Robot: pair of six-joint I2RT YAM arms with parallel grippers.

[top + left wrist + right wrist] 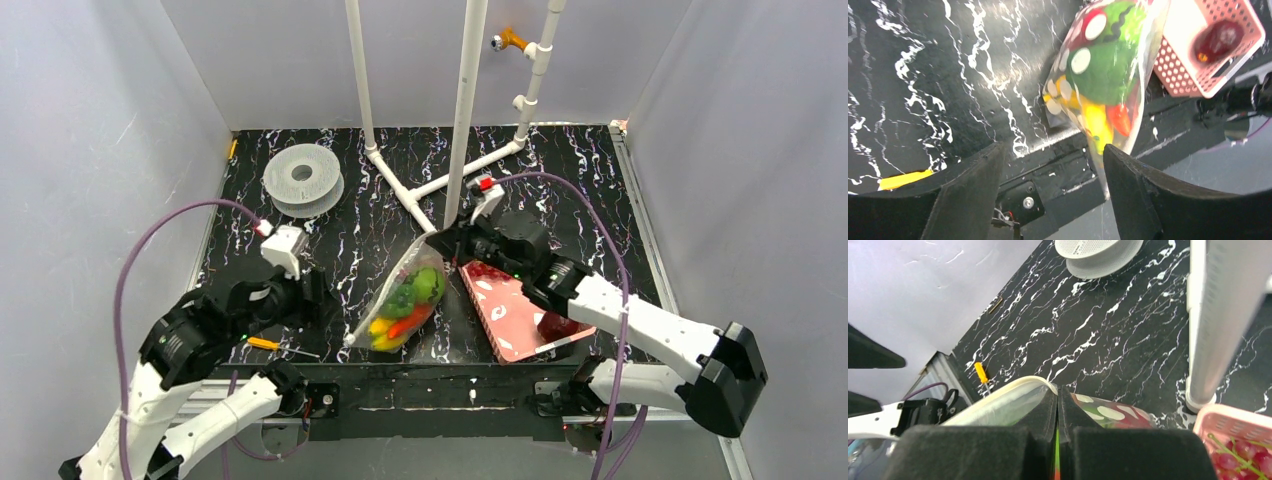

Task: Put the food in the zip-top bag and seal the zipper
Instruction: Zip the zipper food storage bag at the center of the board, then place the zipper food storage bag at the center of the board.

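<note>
The zip-top bag (405, 300), clear with white dots, hangs tilted over the table's near middle with the food (400, 318) inside: green, red, orange and yellow pieces. My right gripper (452, 243) is shut on the bag's top corner and holds it up; in the right wrist view the gripper (1058, 390) pinches the zipper edge (998, 396). My left gripper (318, 288) is open and empty, left of the bag. In the left wrist view the bag (1103, 75) hangs ahead of that gripper (1053, 155), its lower corner by the right fingertip (1118, 160).
The pink basket (515, 310) stands upright right of the bag with a dark red fruit (1219, 40) in it. A grey-white filament spool (303, 178) stands back left. White pipes (465, 110) rise at the back middle. A yellow-handled tool (264, 343) lies near the front edge.
</note>
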